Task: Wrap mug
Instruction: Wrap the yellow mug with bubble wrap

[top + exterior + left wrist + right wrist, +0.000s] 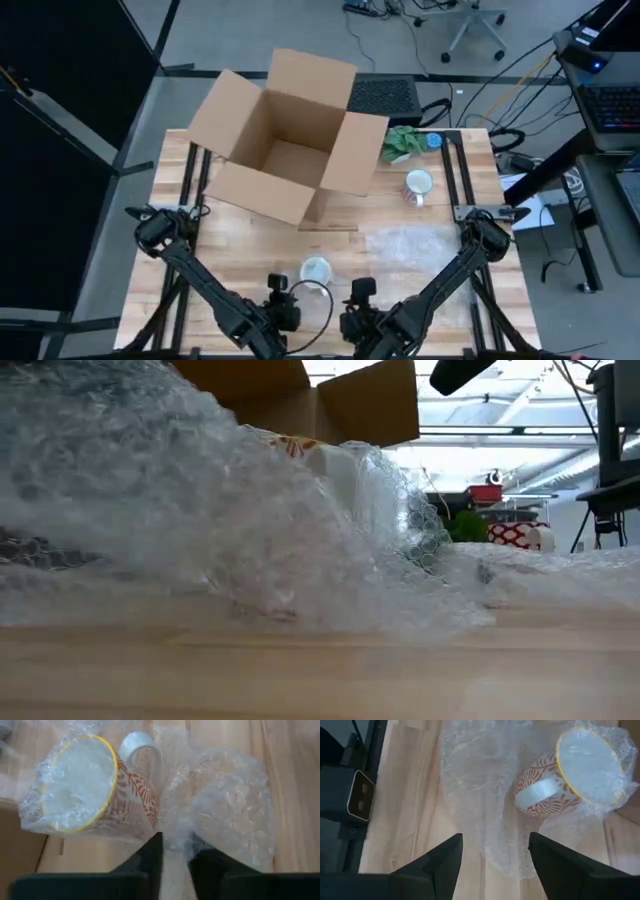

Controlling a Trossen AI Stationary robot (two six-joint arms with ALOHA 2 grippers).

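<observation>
We see the mug [100, 795] standing upright on the table [250, 250], partly swathed in bubble wrap [220, 800], well in front of the open cardboard box [285, 135] and between the two wrists. From above it is only a pale round blur at the near edge. In the low view the wrap fills most of the picture, so only a sliver of the mug's white wall and red pattern peeks through below the box flaps.

The left gripper [175, 852] sits just in front of the mug, its fingers nearly closed and pinching a fold of the wrap; we can make out the fingertips themselves, with the film between them. The right gripper [495, 855] hangs over the loose sheet beside the mug, fingers spread wide and holding nothing. From above both grippers are in view above the picture's lower edge.

The mug carries a red leaf pattern and a yellow rim; we can read no writing or brand on it. A second mug [418, 185] stands right of the box, next to a green plant [403, 143], too small for us to tell any marking.
</observation>
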